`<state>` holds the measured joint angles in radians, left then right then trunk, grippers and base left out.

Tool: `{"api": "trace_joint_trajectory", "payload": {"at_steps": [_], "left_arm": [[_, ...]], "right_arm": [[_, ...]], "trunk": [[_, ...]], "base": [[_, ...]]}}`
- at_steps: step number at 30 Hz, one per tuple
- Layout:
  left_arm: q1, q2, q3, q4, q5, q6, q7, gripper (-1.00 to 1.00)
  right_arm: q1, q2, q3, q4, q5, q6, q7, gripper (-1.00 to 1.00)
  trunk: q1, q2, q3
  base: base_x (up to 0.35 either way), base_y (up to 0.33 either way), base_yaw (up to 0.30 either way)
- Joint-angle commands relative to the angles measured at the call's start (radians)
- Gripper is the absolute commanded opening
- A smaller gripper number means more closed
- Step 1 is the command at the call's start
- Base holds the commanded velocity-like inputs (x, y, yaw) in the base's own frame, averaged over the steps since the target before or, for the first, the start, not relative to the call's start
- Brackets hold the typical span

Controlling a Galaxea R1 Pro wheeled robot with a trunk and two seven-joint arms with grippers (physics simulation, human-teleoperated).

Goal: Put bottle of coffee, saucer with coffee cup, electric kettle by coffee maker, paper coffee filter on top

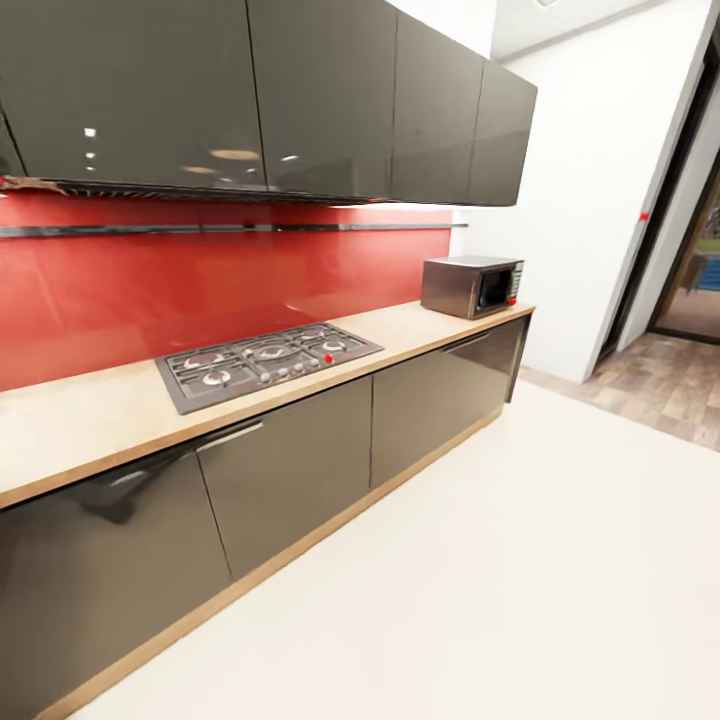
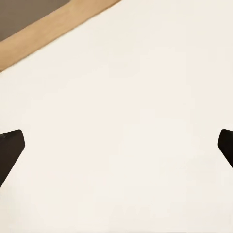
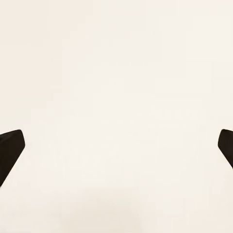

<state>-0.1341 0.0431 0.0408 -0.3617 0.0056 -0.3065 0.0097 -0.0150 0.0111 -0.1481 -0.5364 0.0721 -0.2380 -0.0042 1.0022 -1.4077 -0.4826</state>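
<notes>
Both claws, left claw (image 2: 116, 145) and right claw (image 3: 116, 145), gape wide above pale floor (image 1: 520, 560), holding nothing.

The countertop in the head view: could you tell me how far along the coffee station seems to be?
Nothing looks done: the countertop carries a gas hob and a microwave, with no coffee items in sight. Nothing is in hand; the left gripper and right gripper are open above pale floor. Every step remains.

A wooden countertop (image 1: 80, 425) carries a gas hob (image 1: 265, 362) and, farther along, a microwave (image 1: 472, 285).
</notes>
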Motion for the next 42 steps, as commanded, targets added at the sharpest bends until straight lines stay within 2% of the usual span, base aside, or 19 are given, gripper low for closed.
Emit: {"api": "trace_joint_trajectory", "payload": {"at_steps": [1,42], "left_arm": [[-0.001,0.000,0.001,0.001,0.001,-0.003,0.001,1.00],[-0.001,-0.002,-0.001,0.003,0.002,-0.003,0.001,1.00]], "right_arm": [[0.000,0.001,-0.005,0.001,0.008,-0.003,0.000,1.00],[0.000,0.003,-0.004,0.001,0.009,-0.003,0.000,1.00]], "trunk": [[-0.004,0.007,0.001],[-0.161,0.294,0.095]], "base": [[0.000,0.000,0.270],[0.000,0.000,0.270]]}}
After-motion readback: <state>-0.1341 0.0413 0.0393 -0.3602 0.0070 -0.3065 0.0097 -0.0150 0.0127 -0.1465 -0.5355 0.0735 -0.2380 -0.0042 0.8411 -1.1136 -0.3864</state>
